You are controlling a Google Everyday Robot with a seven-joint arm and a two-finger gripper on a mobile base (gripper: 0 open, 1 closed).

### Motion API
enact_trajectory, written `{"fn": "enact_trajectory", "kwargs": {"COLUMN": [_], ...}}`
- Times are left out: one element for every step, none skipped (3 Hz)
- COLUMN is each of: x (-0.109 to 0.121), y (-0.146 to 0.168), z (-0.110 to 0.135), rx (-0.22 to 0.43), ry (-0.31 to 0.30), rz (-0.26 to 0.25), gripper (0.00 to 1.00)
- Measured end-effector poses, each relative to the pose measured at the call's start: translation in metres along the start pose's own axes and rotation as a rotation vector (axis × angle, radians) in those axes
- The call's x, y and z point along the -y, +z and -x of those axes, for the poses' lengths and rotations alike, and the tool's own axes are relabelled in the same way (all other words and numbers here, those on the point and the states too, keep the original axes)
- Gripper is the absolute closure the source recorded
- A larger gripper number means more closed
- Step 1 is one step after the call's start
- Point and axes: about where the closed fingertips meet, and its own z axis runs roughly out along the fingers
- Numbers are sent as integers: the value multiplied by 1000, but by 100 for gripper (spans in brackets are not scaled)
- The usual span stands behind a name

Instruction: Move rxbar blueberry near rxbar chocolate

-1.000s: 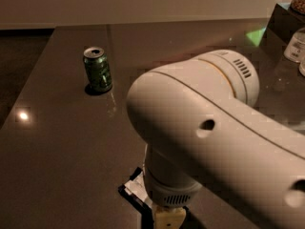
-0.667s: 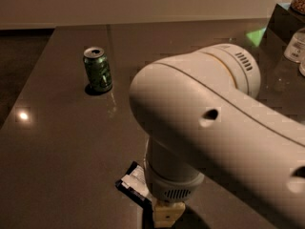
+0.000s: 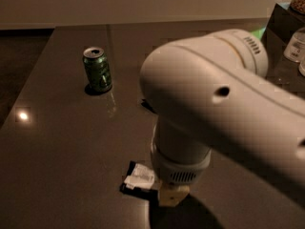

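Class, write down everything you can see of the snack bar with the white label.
The rxbar blueberry is a flat bar in a dark wrapper with a crinkled white label panel facing up. It lies flat on the dark, glossy table, low in the view. Only its left part shows; the rest is hidden behind the robot's white wrist. The gripper is low over the table at the bar's right side; whether it touches the bar cannot be told.

no legible text anywhere in view

gripper point(image 3: 172, 195) low ctr, mostly hidden under arm point(image 3: 205, 94), rxbar blueberry point(image 3: 138, 179) beside it, rt end covered
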Motion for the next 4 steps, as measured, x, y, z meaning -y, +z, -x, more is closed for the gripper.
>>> {"fn": "enact_trajectory", "kwargs": {"x": [64,107,151,183], "y": [-25,-39,-37,-27], "z": [-18,-33,-56,-73], "rx": [29,42,47,63], "ry": [115,192,269,336], "rz": [-61,-94,-95,-93], "gripper": [100,100,100,100]}}
